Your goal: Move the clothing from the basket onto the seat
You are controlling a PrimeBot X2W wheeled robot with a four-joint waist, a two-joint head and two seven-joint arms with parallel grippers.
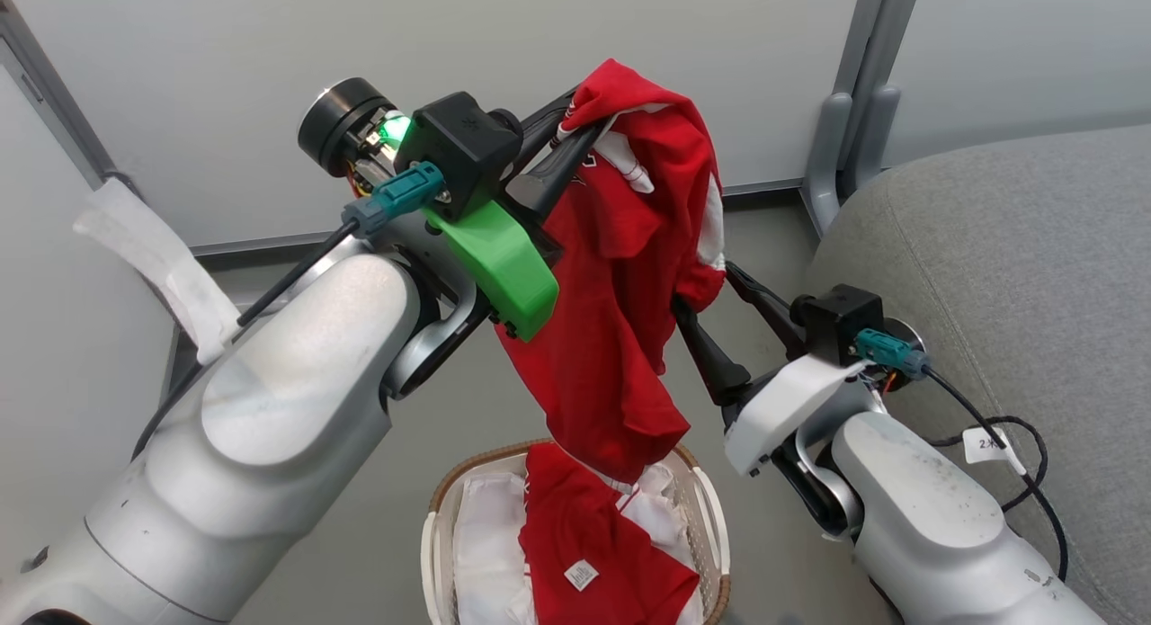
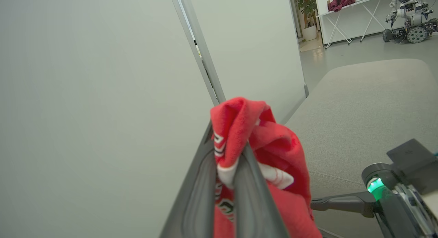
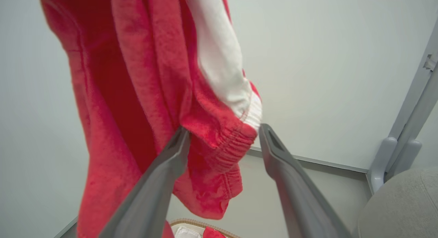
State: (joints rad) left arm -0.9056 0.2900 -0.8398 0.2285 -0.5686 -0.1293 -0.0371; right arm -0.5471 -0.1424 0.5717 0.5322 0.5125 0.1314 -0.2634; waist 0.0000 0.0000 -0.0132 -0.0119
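Observation:
My left gripper (image 1: 575, 126) (image 2: 228, 138) is raised high and shut on a fold of a red garment (image 1: 620, 274) (image 2: 273, 149) with white trim, which hangs down over the basket (image 1: 447, 495). My right gripper (image 1: 703, 285) (image 3: 224, 133) is open, its fingers on either side of the garment's elastic hem (image 3: 226, 142). In the white basket with the brown woven rim (image 3: 205, 224) lie another red garment (image 1: 584, 544) and a white garment (image 1: 486, 553). The grey seat (image 1: 1007, 274) (image 2: 369, 108) (image 3: 403, 210) is on the right.
Pale wall panels stand behind, with a grey post (image 1: 854, 130) beside the seat's corner. A white strip (image 1: 153, 256) is fixed to my left arm's cable. A black cable with a tag (image 1: 989, 441) trails over the seat. Far off are a table and another robot (image 2: 407, 19).

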